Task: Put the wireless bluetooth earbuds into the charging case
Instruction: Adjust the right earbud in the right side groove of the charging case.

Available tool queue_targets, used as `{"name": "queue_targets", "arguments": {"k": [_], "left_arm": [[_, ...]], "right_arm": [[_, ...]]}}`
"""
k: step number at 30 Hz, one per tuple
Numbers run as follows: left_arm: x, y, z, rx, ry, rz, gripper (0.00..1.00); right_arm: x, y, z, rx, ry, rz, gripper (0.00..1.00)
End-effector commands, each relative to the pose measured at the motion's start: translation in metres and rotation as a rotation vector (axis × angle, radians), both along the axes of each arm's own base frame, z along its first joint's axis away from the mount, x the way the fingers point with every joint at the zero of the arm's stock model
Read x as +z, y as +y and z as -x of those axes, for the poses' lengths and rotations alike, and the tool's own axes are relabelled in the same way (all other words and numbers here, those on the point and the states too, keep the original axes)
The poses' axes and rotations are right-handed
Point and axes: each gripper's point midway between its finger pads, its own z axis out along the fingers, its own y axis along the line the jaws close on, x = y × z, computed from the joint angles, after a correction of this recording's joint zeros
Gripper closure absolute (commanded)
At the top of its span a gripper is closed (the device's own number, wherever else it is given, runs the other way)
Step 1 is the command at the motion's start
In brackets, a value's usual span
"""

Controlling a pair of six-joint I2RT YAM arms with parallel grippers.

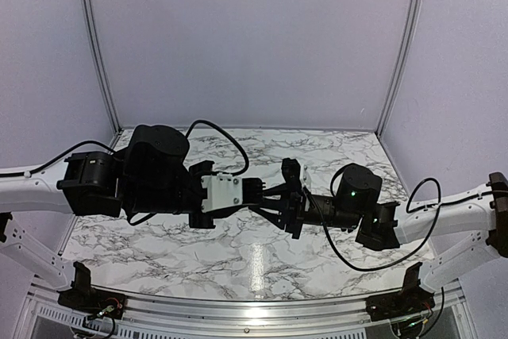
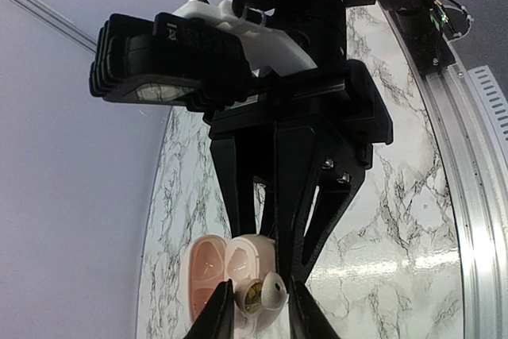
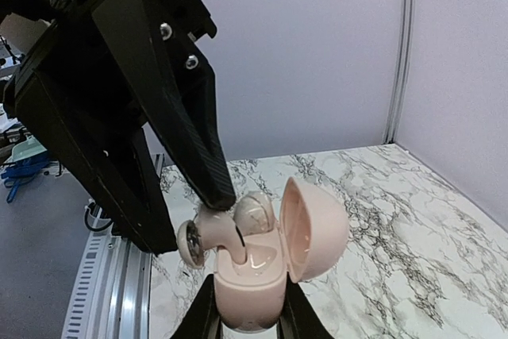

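My right gripper (image 3: 248,309) is shut on the base of the pale pink charging case (image 3: 248,285), holding it upright above the marble table. The case's lid (image 3: 313,228) stands open to the back. One pale earbud (image 3: 255,213) sits in the far socket. My left gripper (image 2: 260,301) is shut on the second earbud (image 2: 268,294), pale pink with a gold mesh face. Seen from the right wrist, this earbud (image 3: 208,232) has its stem tip down in the near socket and its head tilted out to the left. In the top view the two grippers meet at mid-table (image 1: 287,200), hiding case and earbuds.
The white marble table (image 1: 238,260) lies below both arms. A metal rail (image 1: 238,311) runs along its near edge. Lilac walls (image 1: 254,37) close the back and sides. The right arm's black cable (image 1: 373,263) loops over the table.
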Motion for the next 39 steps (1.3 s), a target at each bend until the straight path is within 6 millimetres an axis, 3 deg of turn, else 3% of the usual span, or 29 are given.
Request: {"name": "queue_targets", "arguments": {"k": [1,12,21,25,32,39], "left_arm": [[0.0,0.003,0.001,0.006,-0.004,-0.013,0.77],[-0.004,0.003,-0.005,0.028,-0.022,-0.032,0.87],[-0.005,0.006,-0.008,0.044,-0.011,-0.029,0.89],[-0.001,0.006,-0.008,0.05,0.006,-0.009,0.75],[0.007,0.006,-0.002,0.013,0.01,0.01,0.7],[0.009,0.005,0.001,-0.006,-0.002,0.007,0.48]], "right_arm": [[0.02,0.004,0.003,0.017,-0.022,-0.044,1.0],[0.022,0.003,0.005,0.022,-0.027,-0.047,1.0],[0.023,0.003,0.007,0.029,-0.03,-0.054,1.0],[0.023,0.002,0.007,0.027,-0.026,-0.056,1.0],[0.021,0.003,0.006,0.028,-0.021,-0.054,1.0],[0.017,0.006,0.01,0.054,-0.015,-0.042,1.0]]}}
